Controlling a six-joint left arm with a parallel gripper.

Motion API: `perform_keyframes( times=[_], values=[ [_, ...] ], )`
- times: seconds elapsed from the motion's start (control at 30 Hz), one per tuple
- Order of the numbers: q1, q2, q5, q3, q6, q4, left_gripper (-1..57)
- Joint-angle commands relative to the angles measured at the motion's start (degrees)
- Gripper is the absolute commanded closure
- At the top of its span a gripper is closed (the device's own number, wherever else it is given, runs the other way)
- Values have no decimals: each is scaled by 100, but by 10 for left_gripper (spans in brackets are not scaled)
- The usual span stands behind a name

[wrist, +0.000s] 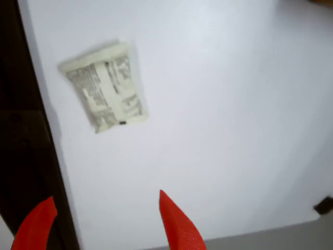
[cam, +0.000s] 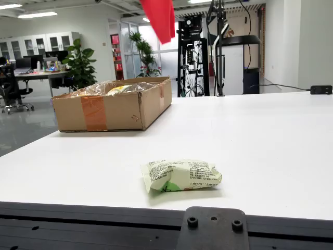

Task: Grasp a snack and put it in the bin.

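Gripper (wrist: 106, 219) hangs high with its red fingers (wrist: 177, 226) spread apart and nothing between them. In my wrist view the snack (wrist: 104, 86) lies flat on the white table (wrist: 234, 130) ahead of the fingertips, well clear of them; the cardboard bin (cam: 112, 107) sits farther off.

Snack packet (wrist: 104, 86) on white table (wrist: 234, 130) (label up); red hand (wrist: 106, 221) apart

The snack (cam: 180, 175) was pale green with dense black print; the table (cam: 270, 140) white; the box (cam: 112, 110) brown; the fingers (wrist: 179, 226) red.
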Motion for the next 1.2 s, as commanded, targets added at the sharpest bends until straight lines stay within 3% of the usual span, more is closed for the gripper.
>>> perform_keyframes(
  times=[0.03, 0.33, 0.83, 1.2],
  values=[
    [-31, 84, 29, 250, -427, -14, 172],
    [-120, 574, 21, 244, -1009, -34, 171],
    [-286, 1897, -69, -646, -1153, -31, 141],
    [-310, 2119, 241, -731, -1282, 368, 84]
  ],
)
